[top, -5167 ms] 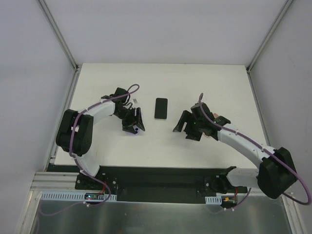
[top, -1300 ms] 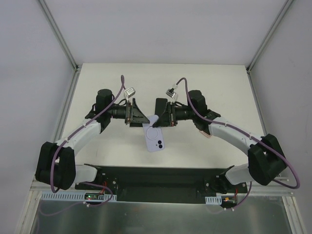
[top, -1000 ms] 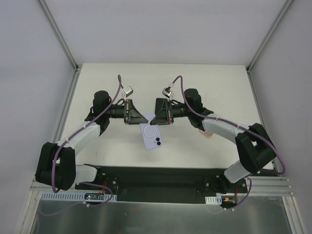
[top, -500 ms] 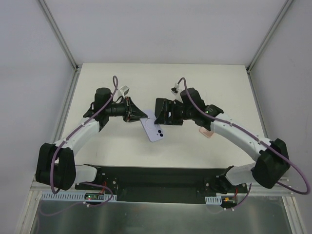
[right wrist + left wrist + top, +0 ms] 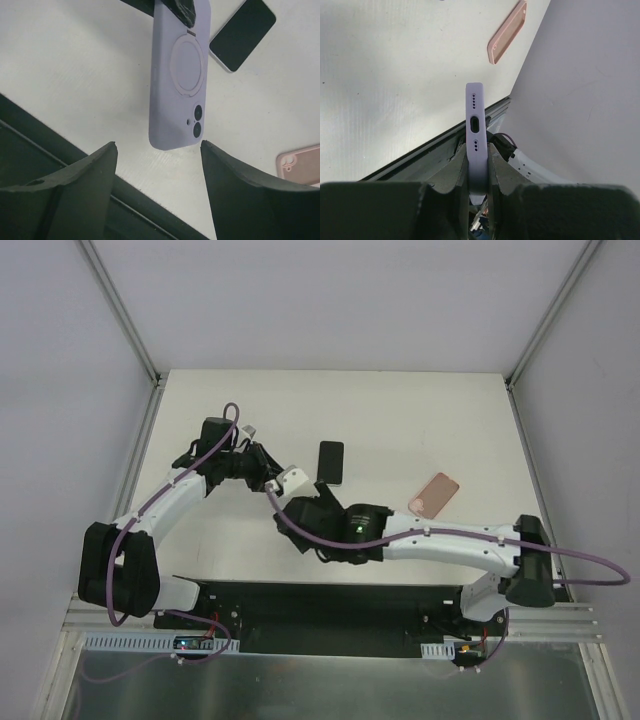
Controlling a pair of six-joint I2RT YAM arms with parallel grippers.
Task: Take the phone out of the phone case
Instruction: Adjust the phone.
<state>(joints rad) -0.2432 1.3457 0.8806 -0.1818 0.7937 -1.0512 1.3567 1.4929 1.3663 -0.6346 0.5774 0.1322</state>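
- Where the right arm reaches across from the right side, well above the near part of the tabletop [image 5: 450,410], the right gripper [image 5: 159,146] sits nearest of all, left of the middle
- Its jaws stand wide apart with nothing between them; in the right wrist view the two dark fingers [image 5: 75,185] frame the near end of the lavender phone case [image 5: 177,75] without touching it
- A pink case [image 5: 434,495] lies flat on the tabletop toward the right edge, well apart from both grippers
- The lavender phone case hangs just beyond the right gripper, near the middle of the tabletop and a little left, with its back toward the right wrist camera: a round ring in the middle and two dark camera circles at its near end
- Whether a phone sits inside it cannot be told from these views
- The left gripper [image 5: 477,152] is clamped tight on the far end of that case, pinching it across its thin sides; in the left wrist view the case pokes out edge-on between the fingers, its charging port and speaker holes facing the camera
- A black phone [image 5: 331,462] lies flat, screen up, at the middle of the tabletop, just beyond the held case and touched by neither gripper
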